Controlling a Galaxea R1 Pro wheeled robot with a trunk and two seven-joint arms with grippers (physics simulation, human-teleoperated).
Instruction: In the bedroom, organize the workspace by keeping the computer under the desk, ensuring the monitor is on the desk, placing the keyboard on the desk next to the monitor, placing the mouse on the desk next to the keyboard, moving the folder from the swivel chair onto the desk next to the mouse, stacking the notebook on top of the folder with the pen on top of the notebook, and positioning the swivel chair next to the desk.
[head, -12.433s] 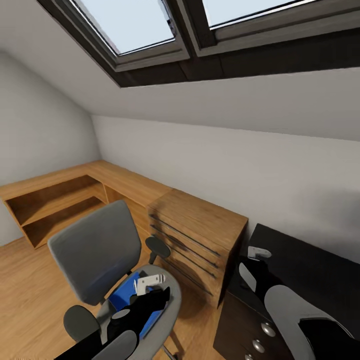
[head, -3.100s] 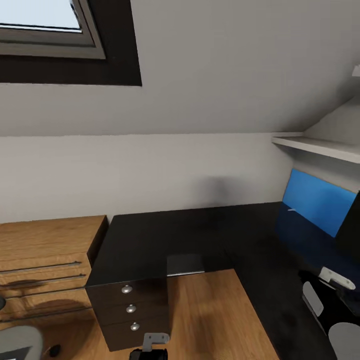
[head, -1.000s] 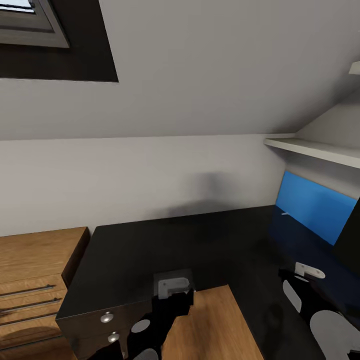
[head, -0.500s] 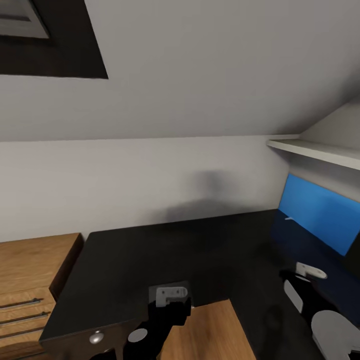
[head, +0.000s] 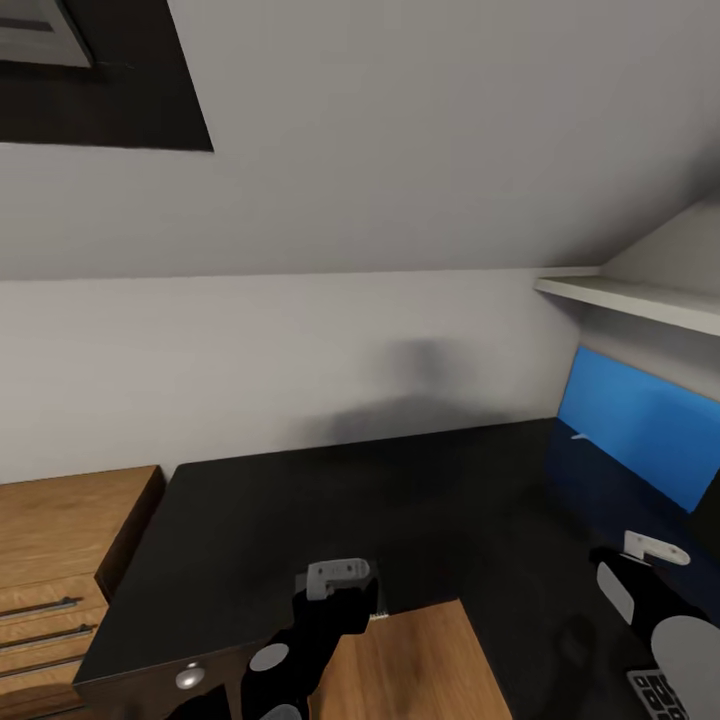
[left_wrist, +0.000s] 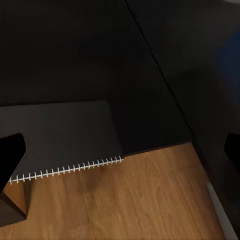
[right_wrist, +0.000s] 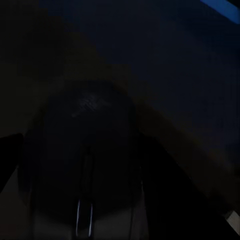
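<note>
Left end effector (head: 338, 578) above the notebook (left_wrist: 60, 137), which lies at the black table's (head: 300, 500) inner edge, grip state indiscernible; right end effector (head: 655, 548) likewise unclear, the mouse (right_wrist: 85, 165) just beneath; a careless push might tip the overhanging notebook floorward.

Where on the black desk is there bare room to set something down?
The black desk top is bare from the oak drawer unit along the grey wall to the blue back panel. Crowded: the front inner edge with the left gripper and dark grey notebook; silver-grey keyboard by the right gripper.
</note>
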